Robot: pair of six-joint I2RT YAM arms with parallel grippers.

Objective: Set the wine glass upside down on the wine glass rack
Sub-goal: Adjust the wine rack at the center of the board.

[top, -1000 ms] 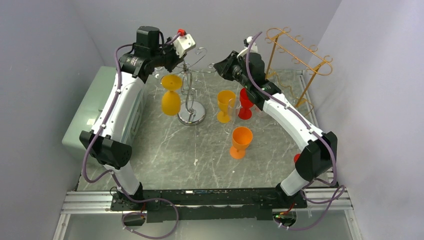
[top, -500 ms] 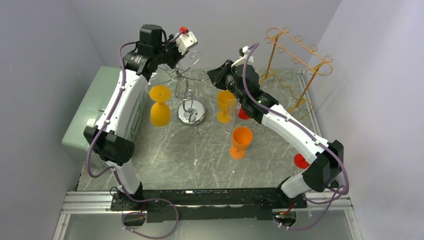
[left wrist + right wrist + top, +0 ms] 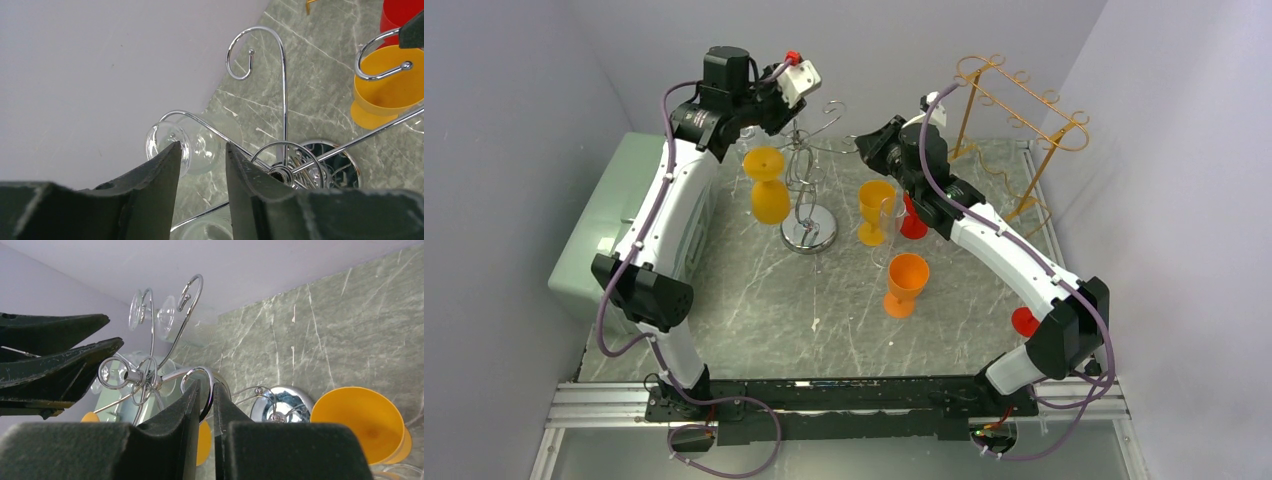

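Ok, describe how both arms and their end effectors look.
The left arm and right arm have white link shells, black joint housings and purple cables tied along them. A red-capped white box sits on the left wrist. The left end effector and right end effector have dark, matte, tapered fingers.

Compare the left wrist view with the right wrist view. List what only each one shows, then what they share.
Only the left wrist view: the red cup in its top right corner. Only the right wrist view: the right gripper pinching a wire of the chrome rack, and a sliver of the hanging yellow glass below. Both: the chrome rack, the clear wine glass at one of its arms, the yellow cup and the marble table.
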